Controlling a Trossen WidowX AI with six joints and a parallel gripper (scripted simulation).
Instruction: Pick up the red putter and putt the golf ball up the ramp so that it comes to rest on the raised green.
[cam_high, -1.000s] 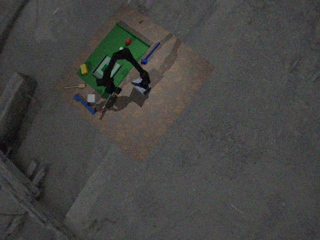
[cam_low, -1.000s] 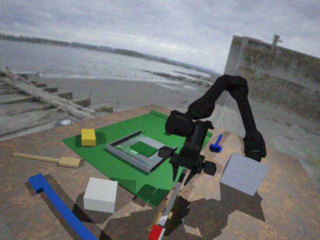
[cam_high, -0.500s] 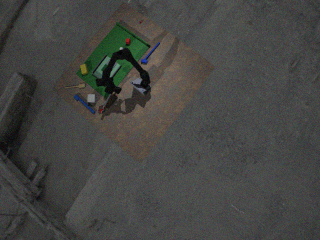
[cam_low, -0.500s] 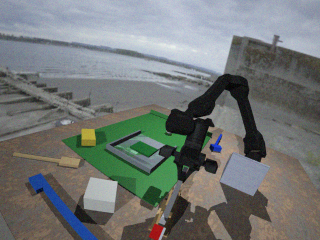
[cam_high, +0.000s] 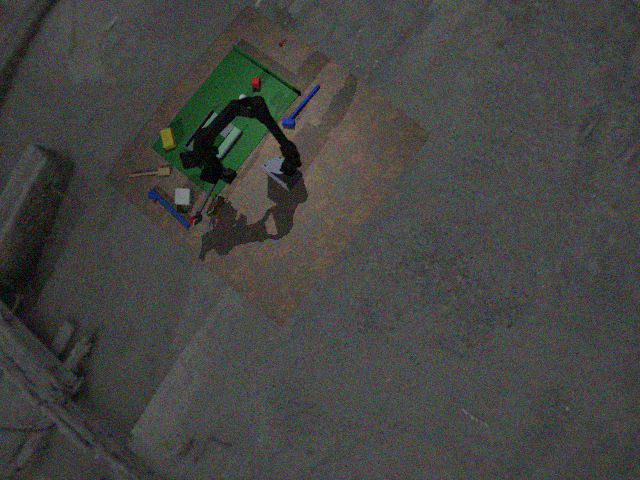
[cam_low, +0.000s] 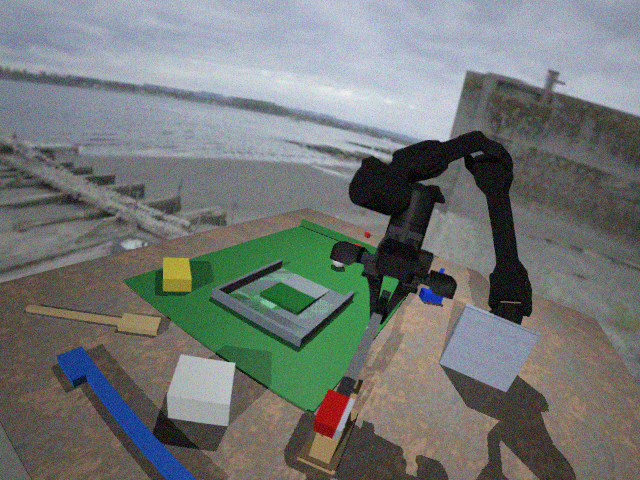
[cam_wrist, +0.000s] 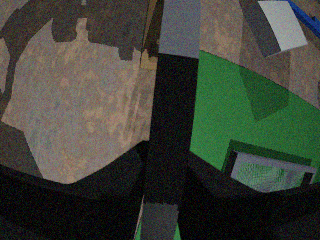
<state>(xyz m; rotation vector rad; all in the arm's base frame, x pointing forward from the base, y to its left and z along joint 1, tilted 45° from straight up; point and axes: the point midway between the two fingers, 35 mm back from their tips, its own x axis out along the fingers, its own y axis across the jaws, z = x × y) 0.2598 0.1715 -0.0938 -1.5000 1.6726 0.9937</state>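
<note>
The red putter has a red head (cam_high: 193, 220) (cam_low: 331, 413) and a grey shaft (cam_high: 205, 198) (cam_low: 361, 351) (cam_wrist: 180, 27) with a black grip. My gripper (cam_low: 381, 311) (cam_wrist: 159, 150) is shut on the black grip. The head is over the wooden rest (cam_low: 323, 450); whether they touch, I cannot tell. The white golf ball (cam_high: 242, 97) (cam_low: 338, 265) is on the green mat (cam_high: 227, 67) (cam_low: 206, 263), beyond the platform and partly behind my arm in the exterior view. The raised green (cam_low: 289, 298) is bare, inside grey walls (cam_low: 268, 322); my arm partly hides that structure in the top view.
A white block (cam_high: 182, 196) (cam_low: 201, 390) and a blue putter (cam_high: 173, 210) (cam_low: 121, 413) lie near the red head. A wooden putter (cam_high: 149, 173) (cam_low: 93, 316) and a yellow block (cam_high: 166, 138) (cam_low: 176, 273) are farther along. A red block (cam_high: 255, 82) and another blue putter (cam_high: 305, 103) are at the far side.
</note>
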